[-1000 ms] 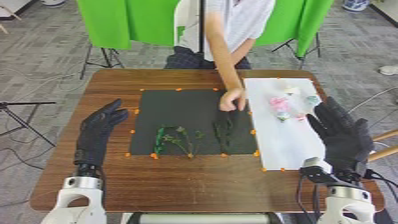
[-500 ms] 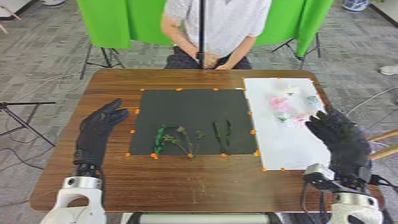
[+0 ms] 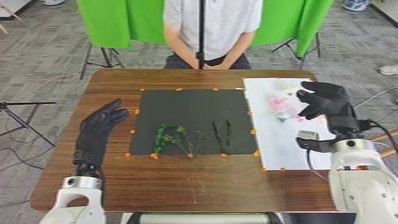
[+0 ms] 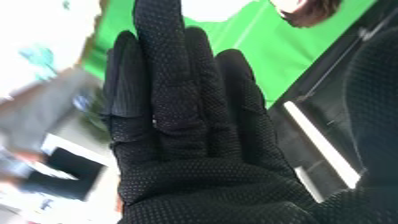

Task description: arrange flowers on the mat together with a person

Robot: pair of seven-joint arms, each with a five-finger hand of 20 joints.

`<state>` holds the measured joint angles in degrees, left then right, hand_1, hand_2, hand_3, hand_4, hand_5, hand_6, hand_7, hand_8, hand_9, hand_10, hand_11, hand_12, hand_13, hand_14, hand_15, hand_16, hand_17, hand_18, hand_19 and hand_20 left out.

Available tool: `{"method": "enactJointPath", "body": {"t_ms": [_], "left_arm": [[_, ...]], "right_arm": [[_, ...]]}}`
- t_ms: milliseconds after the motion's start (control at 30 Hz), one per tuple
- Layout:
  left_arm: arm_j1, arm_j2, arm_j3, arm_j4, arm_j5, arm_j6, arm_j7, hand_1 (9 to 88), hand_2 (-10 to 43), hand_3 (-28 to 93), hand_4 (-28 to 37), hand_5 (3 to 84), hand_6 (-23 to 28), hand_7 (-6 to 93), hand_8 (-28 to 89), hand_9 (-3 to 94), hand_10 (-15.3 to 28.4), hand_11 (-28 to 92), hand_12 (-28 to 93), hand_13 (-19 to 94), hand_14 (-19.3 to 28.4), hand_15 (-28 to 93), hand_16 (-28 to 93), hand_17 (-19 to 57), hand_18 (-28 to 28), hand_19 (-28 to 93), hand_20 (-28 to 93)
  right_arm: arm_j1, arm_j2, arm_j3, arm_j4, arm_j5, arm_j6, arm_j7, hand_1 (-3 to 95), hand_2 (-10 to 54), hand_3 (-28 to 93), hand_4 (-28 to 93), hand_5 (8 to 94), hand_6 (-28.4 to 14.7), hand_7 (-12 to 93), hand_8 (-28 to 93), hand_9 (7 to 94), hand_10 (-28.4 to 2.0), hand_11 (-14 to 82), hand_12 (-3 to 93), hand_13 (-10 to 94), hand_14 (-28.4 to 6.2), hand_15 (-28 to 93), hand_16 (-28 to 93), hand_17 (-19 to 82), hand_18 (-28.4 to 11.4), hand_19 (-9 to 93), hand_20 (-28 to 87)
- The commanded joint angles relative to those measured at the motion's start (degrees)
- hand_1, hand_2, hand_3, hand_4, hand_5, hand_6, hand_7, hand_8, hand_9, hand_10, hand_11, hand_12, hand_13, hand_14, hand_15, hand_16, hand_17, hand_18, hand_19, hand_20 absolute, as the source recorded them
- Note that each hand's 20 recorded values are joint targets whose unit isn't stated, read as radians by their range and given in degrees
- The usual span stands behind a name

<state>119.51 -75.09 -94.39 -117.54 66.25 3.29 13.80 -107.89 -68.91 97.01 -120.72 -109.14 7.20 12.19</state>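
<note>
Green cloth (image 3: 120, 25) hangs at twelve o'clock, past my brown wooden table (image 3: 115, 185) with its streaky grain. My right hand (image 3: 324, 99) is over the white sheet (image 3: 289, 150) at two o'clock, fingers straight, thumb well apart. From it, the soft, ruffled pink flower (image 3: 279, 104) lies near, at nine o'clock. At eight o'clock, farther off, curving green stems (image 3: 183, 137) and slender dark leaves (image 3: 223, 137) lie on the square black mat (image 3: 182, 107), edged with orange tabs. At ten o'clock my left hand (image 3: 105, 117), in black fabric too, is open and relaxed.
</note>
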Motion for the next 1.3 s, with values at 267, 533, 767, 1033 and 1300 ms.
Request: {"method": "enactJointPath", "body": {"t_ms": [267,533,767,1033,1300], "left_arm": [[0.95,0.24,-0.39,-0.25,0.0,0.13,-0.57,24.1,-6.7,63,-24.5,46.9,4.2,10.6,-6,47.4,15.0,19,13,36,17.8,19,1,6.9,12.1,12,16],[0.84,0.1,-0.23,-0.19,0.05,0.16,-0.46,24.1,-6.8,64,-24.4,46.8,4.3,10.5,-6,47.4,15.0,19,13,36,17.8,19,1,6.9,12.1,12,16],[0.34,0.08,0.07,0.08,0.12,-0.02,-0.57,24.2,-6.7,63,-24.3,46.8,4.3,10.5,-6,47.5,15.0,19,13,36,17.8,19,1,6.9,12.1,12,16],[0.32,0.07,0.16,0.11,0.12,-0.12,-0.57,24.3,-6.7,63,-24.2,46.8,4.3,10.5,-6,47.4,15.0,19,13,36,17.9,19,1,6.9,12.1,12,16],[0.27,0.04,0.18,0.09,0.16,-0.16,-0.55,24.3,-7.0,64,-24.2,46.8,4.3,10.5,-6,47.5,15.0,19,13,36,17.9,19,1,6.9,12.1,12,16]], "right_arm": [[6.33,8.18,-5.78,4.36,-24.73,-9.68,7.73,36.7,-9.5,61,-20,61.1,-0.4,14,-8,75.6,-15.0,20.5,22.2,88,-5.9,41,26,57,-13.4,85,32],[10.99,9.45,-11.05,9.56,-27.67,-11.3,8.14,38.3,-9.5,61,-21,62.3,0.5,16,-9,77.6,-14.0,21.0,22.2,91,-4.9,41,27,60,-12.0,88,31],[13.65,9.92,-14.77,12.92,-31.32,-12.27,8.67,39.3,-9.5,61,-21,62.2,1.0,16,-9,77.9,-13.6,20.8,21.9,92,-4.2,41,27,61,-11.5,89,29],[16.23,10.65,-18.86,16.3,-37.34,-14.23,10.59,39.7,-9.5,62,-21,62.6,1.7,16,-9,79.2,-13.1,21.4,22.0,93,-3.5,41,28,62,-11.0,91,29],[15.96,10.76,-19.81,17.26,-39.91,-16.33,12.15,39.6,-9.5,62,-21,62.5,1.7,16,-9,79.7,-13.0,22.0,22.4,94,-3.1,42,29,62,-11.1,92,28]]}}
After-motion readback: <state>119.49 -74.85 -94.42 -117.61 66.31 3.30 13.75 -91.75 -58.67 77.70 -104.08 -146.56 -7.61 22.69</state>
